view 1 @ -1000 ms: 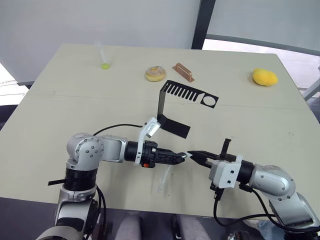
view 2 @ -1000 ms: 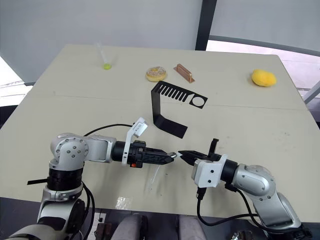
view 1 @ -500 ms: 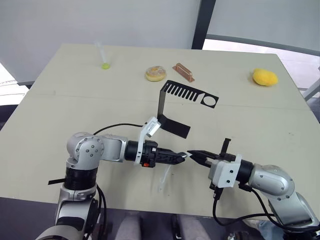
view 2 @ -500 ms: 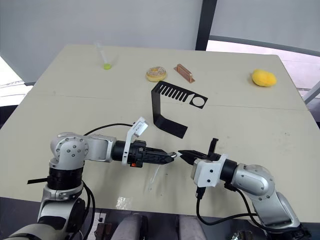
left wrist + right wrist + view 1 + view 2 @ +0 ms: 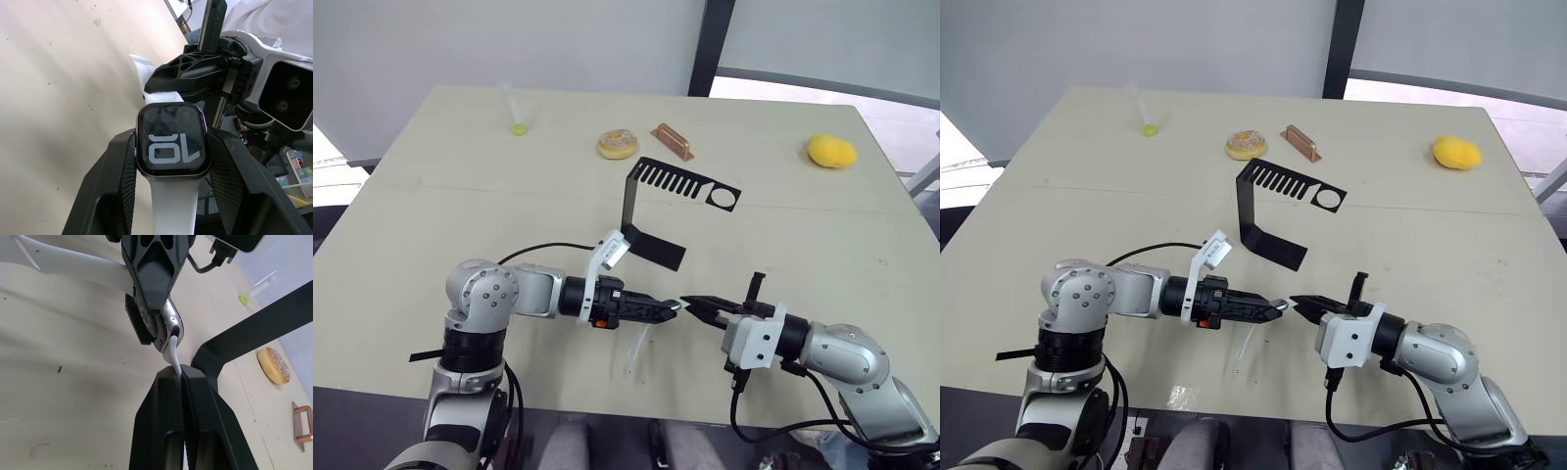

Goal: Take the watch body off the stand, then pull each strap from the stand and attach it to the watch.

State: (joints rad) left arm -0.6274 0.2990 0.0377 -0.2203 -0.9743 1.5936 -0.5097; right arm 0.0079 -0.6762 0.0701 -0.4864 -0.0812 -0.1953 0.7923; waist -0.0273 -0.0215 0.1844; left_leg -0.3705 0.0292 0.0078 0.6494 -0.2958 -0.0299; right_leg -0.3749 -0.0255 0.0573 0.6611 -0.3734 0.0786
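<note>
Left claw (image 5: 171,161) clamps watch body (image 5: 172,139); right claw (image 5: 182,374) pinches strap (image 5: 172,352).

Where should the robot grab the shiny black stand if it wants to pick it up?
Probably the stand's thin upright back, pinched from the sides. It is a flat sheet standing on edge between the foot and the slotted top plate, so a tool could close across it. The foot lies flat on the table, with little to get under. Both tools are busy now, shut on the watch body and a strap.
</note>
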